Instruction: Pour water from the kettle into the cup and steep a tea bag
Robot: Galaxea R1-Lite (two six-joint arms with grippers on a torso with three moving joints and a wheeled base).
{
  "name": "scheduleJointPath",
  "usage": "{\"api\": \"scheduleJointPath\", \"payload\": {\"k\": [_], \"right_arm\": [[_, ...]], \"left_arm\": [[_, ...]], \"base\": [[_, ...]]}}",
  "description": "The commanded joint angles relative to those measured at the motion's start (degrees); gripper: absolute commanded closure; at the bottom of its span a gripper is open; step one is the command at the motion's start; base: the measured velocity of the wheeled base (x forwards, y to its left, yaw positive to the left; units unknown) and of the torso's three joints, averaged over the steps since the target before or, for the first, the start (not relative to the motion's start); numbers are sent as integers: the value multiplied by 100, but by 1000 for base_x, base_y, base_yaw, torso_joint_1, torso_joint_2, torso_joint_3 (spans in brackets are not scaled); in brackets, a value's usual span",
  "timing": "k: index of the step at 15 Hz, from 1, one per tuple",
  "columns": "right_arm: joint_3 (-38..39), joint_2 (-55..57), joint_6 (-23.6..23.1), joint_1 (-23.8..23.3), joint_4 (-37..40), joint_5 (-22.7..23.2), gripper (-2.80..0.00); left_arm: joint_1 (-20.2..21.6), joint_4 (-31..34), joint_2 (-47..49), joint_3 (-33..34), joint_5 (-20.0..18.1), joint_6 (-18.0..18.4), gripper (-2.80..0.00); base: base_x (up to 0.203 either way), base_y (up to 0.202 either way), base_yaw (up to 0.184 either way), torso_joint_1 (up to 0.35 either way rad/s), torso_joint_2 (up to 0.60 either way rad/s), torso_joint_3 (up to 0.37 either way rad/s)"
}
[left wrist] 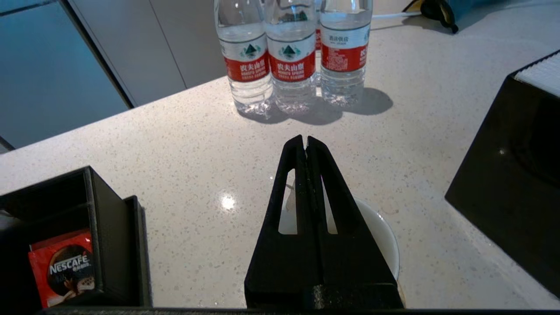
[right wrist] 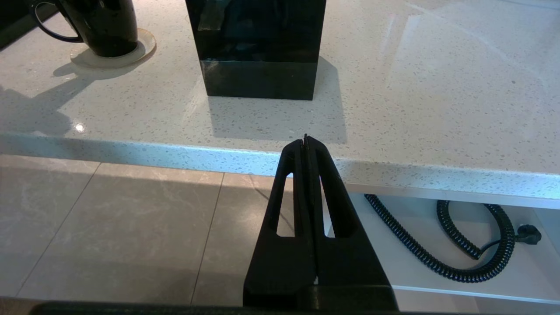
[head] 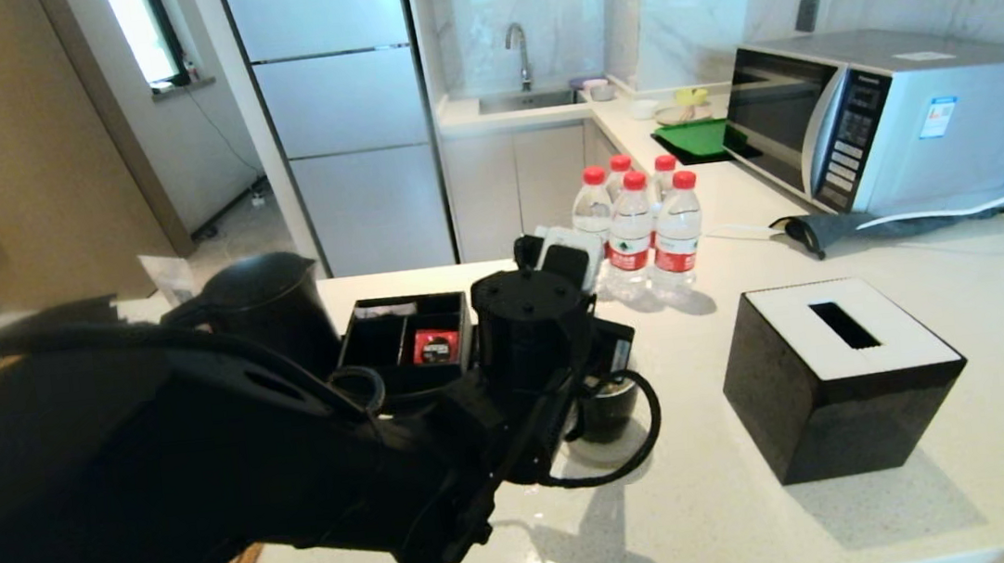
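Note:
My left arm (head: 513, 383) reaches over the counter, with its wrist above the cup (head: 611, 412). The left gripper (left wrist: 305, 142) is shut straight over the cup's white inside (left wrist: 380, 238). A white sliver of string shows between its tips. The grey-green tea bag (left wrist: 290, 200) hangs under the fingers, seen through a finger's slot. Water in the cup cannot be made out. The black kettle (head: 266, 302) stands at the back left. My right gripper (right wrist: 305, 141) is shut on nothing, parked above and just past the counter's front edge, with the cup (right wrist: 107, 26) far off.
A black tray (head: 395, 330) with a red sachet (left wrist: 65, 269) sits left of the cup. Several red-capped bottles (head: 641, 229) stand behind it. A black tissue box (head: 839, 377) is to the right, a microwave (head: 886, 115) behind. A coiled cable (right wrist: 442, 262) lies under the counter.

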Motion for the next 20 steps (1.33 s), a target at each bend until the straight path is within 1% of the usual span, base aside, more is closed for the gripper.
{"api": "scheduleJointPath", "payload": {"k": [1, 4, 5, 9, 16, 20], "right_arm": [[0, 7, -3, 1, 8, 3, 0], [0, 7, -3, 1, 8, 3, 0], [0, 7, -3, 1, 8, 3, 0], [0, 7, -3, 1, 8, 3, 0], [0, 7, -3, 1, 8, 3, 0], [0, 7, -3, 1, 8, 3, 0]], "left_arm": [[6, 23, -110, -123, 19, 58, 0], [34, 262, -346, -309, 27, 80, 0], [33, 287, -407, -327, 28, 132, 0], [35, 295, -511, -325, 28, 149, 0], [26, 210, -323, -176, 24, 124, 0], [-8, 201, -134, -117, 20, 37, 0]], "base": [[0, 0, 0, 0, 0, 0], [0, 0, 0, 0, 0, 0], [0, 0, 0, 0, 0, 0], [0, 0, 0, 0, 0, 0], [0, 0, 0, 0, 0, 0], [0, 0, 0, 0, 0, 0]]}}
